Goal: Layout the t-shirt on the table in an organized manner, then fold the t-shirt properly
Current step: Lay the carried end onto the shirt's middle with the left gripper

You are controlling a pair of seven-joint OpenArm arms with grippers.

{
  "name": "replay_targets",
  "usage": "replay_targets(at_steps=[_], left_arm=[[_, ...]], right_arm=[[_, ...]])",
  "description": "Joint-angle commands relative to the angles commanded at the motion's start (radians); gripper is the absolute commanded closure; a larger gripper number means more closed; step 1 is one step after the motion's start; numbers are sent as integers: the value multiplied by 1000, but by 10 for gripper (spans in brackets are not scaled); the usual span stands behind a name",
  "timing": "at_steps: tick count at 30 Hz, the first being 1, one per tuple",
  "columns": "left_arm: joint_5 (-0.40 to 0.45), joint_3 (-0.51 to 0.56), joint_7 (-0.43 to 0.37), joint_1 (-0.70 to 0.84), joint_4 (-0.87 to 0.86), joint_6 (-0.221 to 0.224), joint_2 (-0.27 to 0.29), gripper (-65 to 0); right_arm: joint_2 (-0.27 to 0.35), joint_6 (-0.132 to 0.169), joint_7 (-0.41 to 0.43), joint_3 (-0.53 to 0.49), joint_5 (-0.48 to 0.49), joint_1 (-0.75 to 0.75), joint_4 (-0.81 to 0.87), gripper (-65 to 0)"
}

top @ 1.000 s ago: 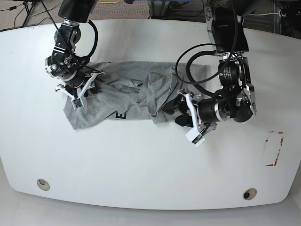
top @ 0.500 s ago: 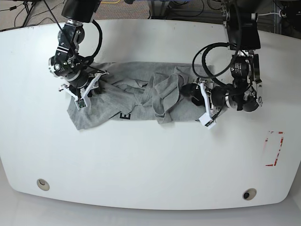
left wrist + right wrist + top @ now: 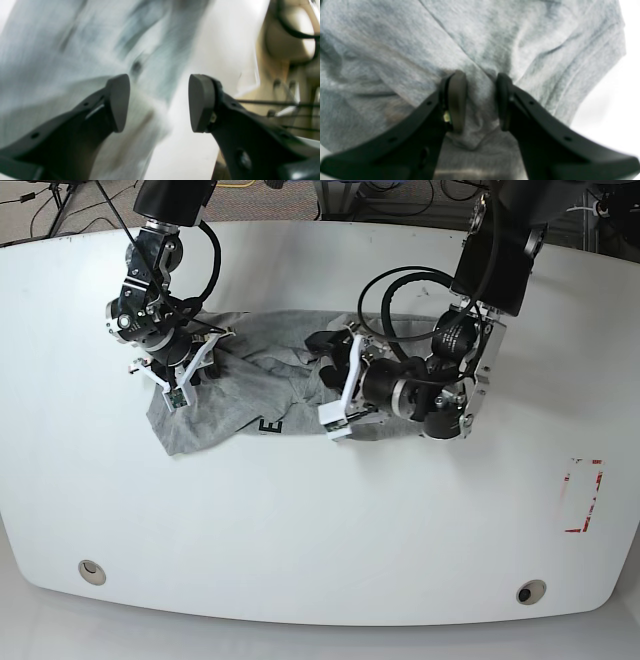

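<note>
Grey t-shirt (image 3: 250, 385) crumpled, far-centre of white table (image 3: 300, 530). Right gripper (image 3: 477, 100) at shirt's left end, jaws nearly closed, pinching fabric fold. Left gripper (image 3: 158, 102) over shirt's middle, jaws apart, nothing between.

The t-shirt (image 3: 240, 385) lies bunched on the table (image 3: 300, 520), in the back half, a bit left of the middle. The right gripper (image 3: 175, 375) sits on the shirt's left end, w/ a fold of cloth between its fingers (image 3: 456, 100). The left gripper (image 3: 335, 385) is over the shirt's middle, fingers (image 3: 120, 100) apart, nothing between them. Front left and front right of the table are two holes (image 3: 92, 571). A tape mark (image 3: 583, 495) lies at the right edge, well apart from the shirt.
</note>
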Motion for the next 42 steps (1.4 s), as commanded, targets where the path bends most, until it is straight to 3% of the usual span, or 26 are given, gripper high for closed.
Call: replay_targets(at_steps=[7,12,19,25,35,39,41,42], left_arm=[[-37,-3,0,-54,54,0,-43,-338],[-12,-149,0,-49,57,0,-80,-296],[172,-338,-50,32,54,0,-92,-211],[304,-384,-125,120,54,0,-91,-50],[402,-391,-179,230,52,0,-106,-49],[453,-390,-242,267,48,0,-118,-49],[471,-388,-266,278,29,0,-118,-49],[485,-385,-274,279,8,0,-126,-49]], right_arm=[[0,0,0,0,0,0,0,-197],[0,0,0,0,0,2,0,-197],[0,0,0,0,2,3,0,-197],[-2,0,0,0,3,5,0,-197],[-2,0,0,0,3,8,12,-197],[-3,0,-8,0,5,8,77,-201],[-5,0,-26,0,6,8,114,-214],[-6,0,-52,2,8,11,143,-250]])
